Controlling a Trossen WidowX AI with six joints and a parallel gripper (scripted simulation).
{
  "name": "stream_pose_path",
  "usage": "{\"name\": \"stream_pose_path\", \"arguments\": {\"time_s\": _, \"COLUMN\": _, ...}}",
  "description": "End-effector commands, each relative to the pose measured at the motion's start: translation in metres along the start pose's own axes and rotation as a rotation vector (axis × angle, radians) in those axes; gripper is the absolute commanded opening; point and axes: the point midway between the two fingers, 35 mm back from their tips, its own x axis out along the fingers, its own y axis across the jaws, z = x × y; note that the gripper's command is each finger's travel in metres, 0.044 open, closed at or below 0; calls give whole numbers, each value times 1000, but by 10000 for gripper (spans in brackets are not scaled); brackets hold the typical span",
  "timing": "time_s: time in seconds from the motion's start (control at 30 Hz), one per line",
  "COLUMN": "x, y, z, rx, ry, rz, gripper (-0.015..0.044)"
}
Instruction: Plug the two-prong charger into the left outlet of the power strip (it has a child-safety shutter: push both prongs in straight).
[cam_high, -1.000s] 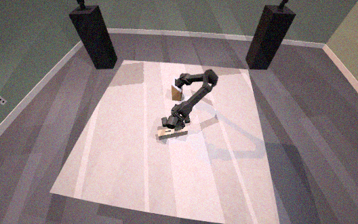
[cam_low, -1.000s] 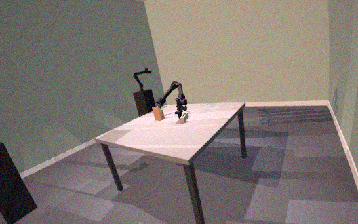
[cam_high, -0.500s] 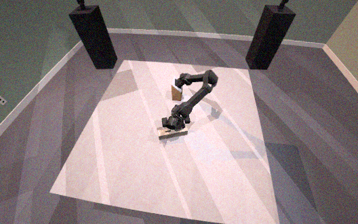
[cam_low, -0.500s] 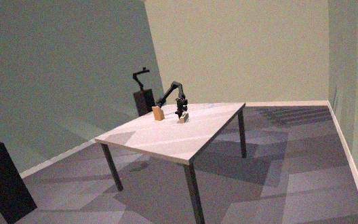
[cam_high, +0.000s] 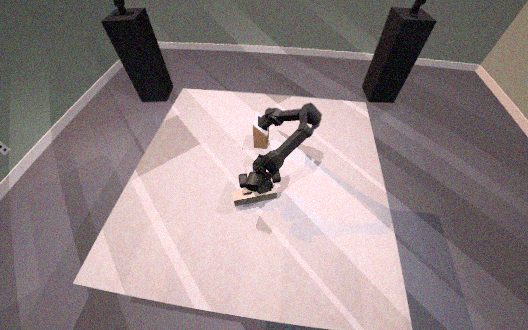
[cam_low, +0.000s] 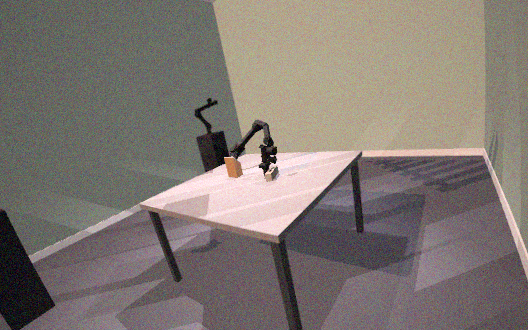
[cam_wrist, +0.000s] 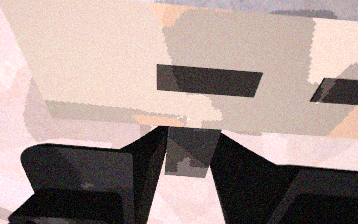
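The power strip (cam_high: 240, 197) (cam_low: 272, 173) (cam_wrist: 100, 65) is a cream block on the table. In the wrist view its top shows two dark outlet slots, one near the middle and one cut off at the right edge. My gripper (cam_low: 265, 171) (cam_wrist: 187, 128) is shut on the dark grey charger (cam_wrist: 194, 145). The charger's far end meets the strip's near edge in the wrist view, below the left part of the middle slot. The charger's prongs are hidden, and I cannot tell whether it touches the strip. In the top view the arm hides the charger and fingertips.
An orange-brown block (cam_high: 260, 138) (cam_low: 233, 168) with a pale top stands on the table (cam_high: 165, 240) (cam_low: 220, 215) by the arm's base, behind the power strip in the top view. Two black pedestals (cam_high: 137, 55) (cam_high: 400, 55) stand beyond the table.
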Motion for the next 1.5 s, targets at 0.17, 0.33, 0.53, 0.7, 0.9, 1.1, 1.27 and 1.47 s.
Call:
{"name": "stream_pose_path", "arguments": {"time_s": 0.17, "x": -4, "y": 1, "z": 12, "rx": -34, "ry": -30, "rz": -3, "gripper": 0}}
{"name": "stream_pose_path", "arguments": {"time_s": 0.33, "x": -5, "y": 1, "z": 13, "rx": -34, "ry": -30, "rz": -3, "gripper": 0}}
{"name": "stream_pose_path", "arguments": {"time_s": 0.53, "x": -5, "y": 1, "z": 13, "rx": -34, "ry": -30, "rz": -3, "gripper": 0}}
{"name": "stream_pose_path", "arguments": {"time_s": 0.7, "x": -5, "y": 1, "z": 14, "rx": -34, "ry": -30, "rz": -3, "gripper": 0}}
{"name": "stream_pose_path", "arguments": {"time_s": 0.9, "x": -6, "y": 1, "z": 15, "rx": -34, "ry": -30, "rz": -3, "gripper": 0}}
{"name": "stream_pose_path", "arguments": {"time_s": 1.1, "x": -6, "y": 2, "z": 15, "rx": -34, "ry": -30, "rz": -3, "gripper": 0}}
{"name": "stream_pose_path", "arguments": {"time_s": 1.27, "x": -6, "y": 2, "z": 16, "rx": -34, "ry": -31, "rz": -3, "gripper": 0}}
{"name": "stream_pose_path", "arguments": {"time_s": 1.47, "x": -7, "y": 2, "z": 17, "rx": -34, "ry": -31, "rz": -3, "gripper": 0}}
